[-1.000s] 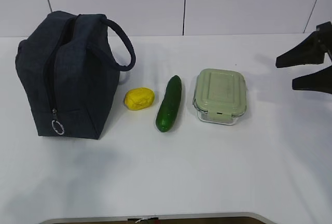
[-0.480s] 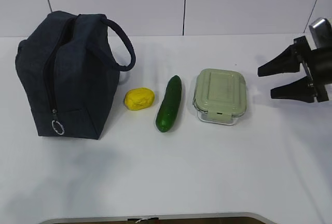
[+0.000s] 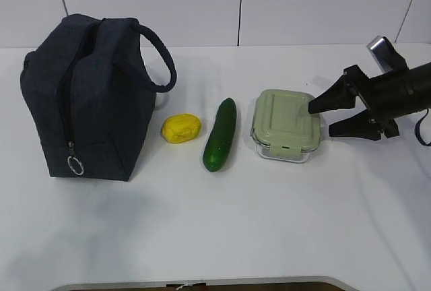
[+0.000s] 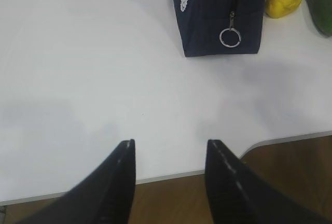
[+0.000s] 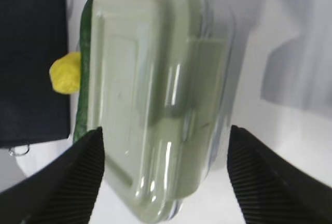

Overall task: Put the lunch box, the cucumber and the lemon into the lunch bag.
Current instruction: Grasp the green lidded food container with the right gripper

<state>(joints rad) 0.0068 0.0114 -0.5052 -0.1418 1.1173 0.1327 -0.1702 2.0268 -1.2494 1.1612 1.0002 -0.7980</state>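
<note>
Right hand [image 3: 322, 119], spread wide and grasping nothing, at the right edge of the box [image 3: 285, 124]. Left to right on the desk [image 3: 215, 223]: bag [image 3: 87, 95], lemon [image 3: 180, 128], cucumber [image 3: 220, 134], box. Left hand [image 4: 168, 154] released, empty.

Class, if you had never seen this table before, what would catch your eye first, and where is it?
Probably the big dark lunch bag standing at the table's left, with a silver ring on its zipper. Beside it, in a row toward the right, lie the yellow lemon, the green cucumber and the green-lidded lunch box. At the right, the open right gripper reaches toward the lunch box.
</note>
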